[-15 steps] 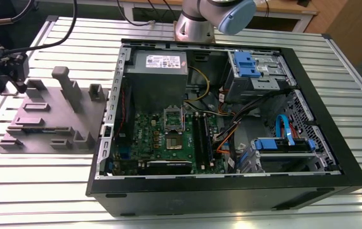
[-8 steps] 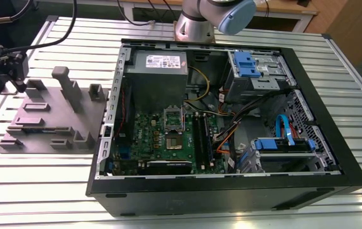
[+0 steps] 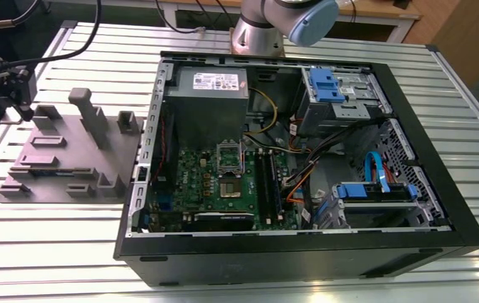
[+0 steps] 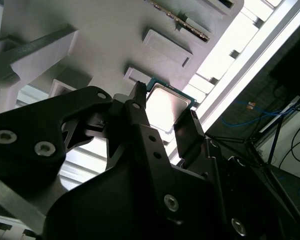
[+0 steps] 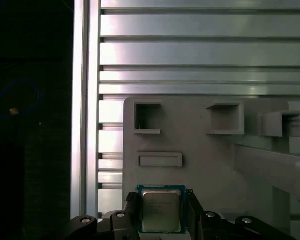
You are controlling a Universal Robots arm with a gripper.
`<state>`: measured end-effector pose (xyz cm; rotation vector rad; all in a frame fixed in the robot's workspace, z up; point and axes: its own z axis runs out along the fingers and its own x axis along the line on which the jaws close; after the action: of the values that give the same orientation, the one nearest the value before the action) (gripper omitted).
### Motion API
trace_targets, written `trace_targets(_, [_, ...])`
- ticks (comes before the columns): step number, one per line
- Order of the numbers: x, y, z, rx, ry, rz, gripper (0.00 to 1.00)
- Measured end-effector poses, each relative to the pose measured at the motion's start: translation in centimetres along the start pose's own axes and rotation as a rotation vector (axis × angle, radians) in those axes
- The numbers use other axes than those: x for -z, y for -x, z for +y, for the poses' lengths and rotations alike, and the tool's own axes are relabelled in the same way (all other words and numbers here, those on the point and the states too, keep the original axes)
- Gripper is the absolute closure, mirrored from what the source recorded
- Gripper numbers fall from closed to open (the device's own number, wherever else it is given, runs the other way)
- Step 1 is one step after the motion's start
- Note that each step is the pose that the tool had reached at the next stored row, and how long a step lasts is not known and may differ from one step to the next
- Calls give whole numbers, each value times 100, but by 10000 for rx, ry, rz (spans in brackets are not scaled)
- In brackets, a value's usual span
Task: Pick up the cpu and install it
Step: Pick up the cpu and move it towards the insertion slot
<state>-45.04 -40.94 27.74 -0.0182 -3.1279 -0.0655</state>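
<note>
The cpu [image 5: 161, 210] is a small square chip with a pale silver top and a thin dark rim. It sits between the two black fingers [image 5: 131, 207] of my gripper [image 5: 161, 212], which touch its opposite edges. In the second wrist view the cpu [image 4: 166, 106] shows in the same grip of the gripper [image 4: 165, 110], just over the grey-mauve block [image 4: 115, 45]. I cannot tell whether it still rests on the block. In the exterior view the gripper [image 3: 22, 112] hangs at the block's [image 3: 70, 151] corner on that view's left. The motherboard's socket [image 3: 229, 188] lies open inside the case.
An open black computer case [image 3: 307, 252] lies on the slatted metal table [image 3: 45, 233]. It holds a grey power supply [image 3: 212, 85], blue drive brackets [image 3: 327, 85] and loose cables [image 3: 374, 170]. Upright posts [image 3: 86, 117] rise from the block. The arm's base [image 3: 260, 31] stands behind the case.
</note>
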Motion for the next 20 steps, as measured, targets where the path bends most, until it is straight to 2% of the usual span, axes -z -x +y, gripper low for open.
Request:
trace_targets(3, [25,0,1,0,-1,1,53])
trace_targets(20, [65,-1,3,0,-1,-1,53])
